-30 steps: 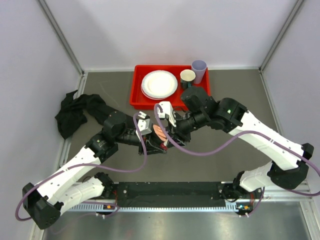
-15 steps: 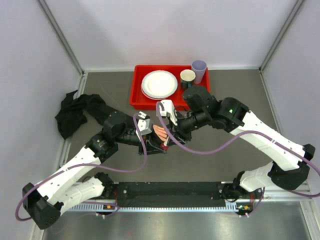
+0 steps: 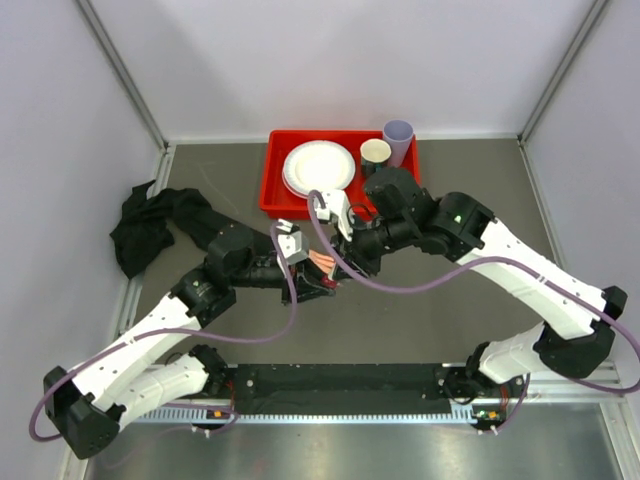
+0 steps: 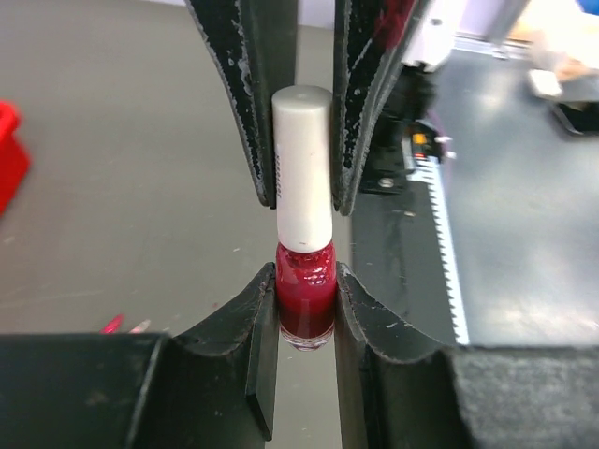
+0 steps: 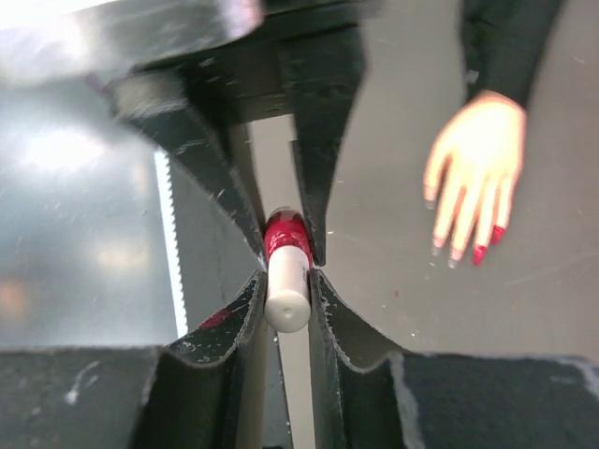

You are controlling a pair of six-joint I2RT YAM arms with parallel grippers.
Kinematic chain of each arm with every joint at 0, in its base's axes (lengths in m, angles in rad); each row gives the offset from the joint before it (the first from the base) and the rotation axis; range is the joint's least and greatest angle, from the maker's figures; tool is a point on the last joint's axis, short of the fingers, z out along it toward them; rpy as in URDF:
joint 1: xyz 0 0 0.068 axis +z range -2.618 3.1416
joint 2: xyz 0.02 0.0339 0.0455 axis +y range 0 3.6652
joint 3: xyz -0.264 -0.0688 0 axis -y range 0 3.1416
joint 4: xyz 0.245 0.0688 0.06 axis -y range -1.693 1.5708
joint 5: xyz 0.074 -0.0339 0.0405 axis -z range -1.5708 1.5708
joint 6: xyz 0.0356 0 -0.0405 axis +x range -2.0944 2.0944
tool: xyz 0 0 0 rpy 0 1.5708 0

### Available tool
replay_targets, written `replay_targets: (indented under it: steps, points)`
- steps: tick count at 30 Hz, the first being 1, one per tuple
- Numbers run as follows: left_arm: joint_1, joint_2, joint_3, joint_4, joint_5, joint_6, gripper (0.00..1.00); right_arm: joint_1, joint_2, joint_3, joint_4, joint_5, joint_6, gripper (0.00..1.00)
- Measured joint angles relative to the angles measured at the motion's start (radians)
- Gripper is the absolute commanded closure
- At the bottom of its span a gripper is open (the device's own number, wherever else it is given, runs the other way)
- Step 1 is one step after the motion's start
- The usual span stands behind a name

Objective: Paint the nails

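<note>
- Nails (image 5: 480,253), dark red, tip a pale mannequin hand (image 5: 473,173) lying flat on the grey table (image 5: 393,290).
- Left gripper (image 4: 306,285) nearby clamps a red polish bottle (image 4: 306,304).
- Right gripper (image 5: 285,281) pinches the bottle's white cap (image 5: 287,290).

The left arm (image 3: 150,345) rises from its base at the near left, bends at the elbow and reaches right toward the middle of the bench. The right arm (image 3: 530,270) comes from the near right, folds high and points its wrist down and left, so the two wrists meet nose to nose. The left fingers (image 4: 234,327) are pressed against both sides of the glass body of a nail polish bottle (image 4: 306,295). The right fingers (image 5: 328,323), facing them from the opposite side, are clamped on the bottle's white cap (image 4: 302,168). The fingertips of the two pairs lie just beside each other.
</note>
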Motion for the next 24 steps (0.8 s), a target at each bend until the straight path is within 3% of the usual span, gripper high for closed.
replay_targets:
  steps: [6,13,18,21,22,24]
  points:
    - [-0.002,-0.027,-0.015,0.000,-0.214,-0.036,1.00,0.016,0.005,-0.039,0.113,0.195,0.194,1.00]
    - [-0.004,-0.043,-0.032,-0.018,-0.461,-0.049,1.00,0.169,0.096,-0.017,0.209,0.723,0.668,1.00]
    - [-0.002,-0.026,-0.044,-0.016,-0.527,-0.049,1.00,0.201,0.148,0.002,0.196,0.898,0.859,1.00]
    - [-0.003,-0.039,-0.054,0.009,-0.529,-0.048,1.00,0.209,0.141,0.002,0.191,0.927,0.903,0.79]
    - [-0.003,-0.047,-0.056,0.012,-0.528,-0.046,1.00,0.212,0.137,0.002,0.191,0.929,0.908,0.68]
    - [-0.003,-0.061,-0.058,0.019,-0.528,-0.044,1.00,0.216,0.126,0.002,0.196,0.923,0.913,0.59]
